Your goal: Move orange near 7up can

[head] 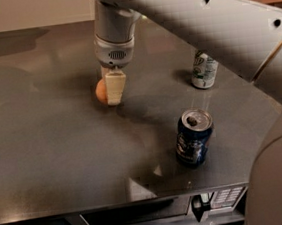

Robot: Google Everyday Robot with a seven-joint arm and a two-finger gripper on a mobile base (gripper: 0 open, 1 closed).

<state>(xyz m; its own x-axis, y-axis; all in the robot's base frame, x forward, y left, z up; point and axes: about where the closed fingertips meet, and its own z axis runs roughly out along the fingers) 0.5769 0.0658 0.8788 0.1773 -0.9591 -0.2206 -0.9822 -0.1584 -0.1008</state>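
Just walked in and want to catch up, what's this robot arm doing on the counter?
The gripper is low over the dark counter, closed on the orange. The 7up can stands apart to the right, and a dark blue can sits nearer the front edge. The orange isn't near the 7up can yet.
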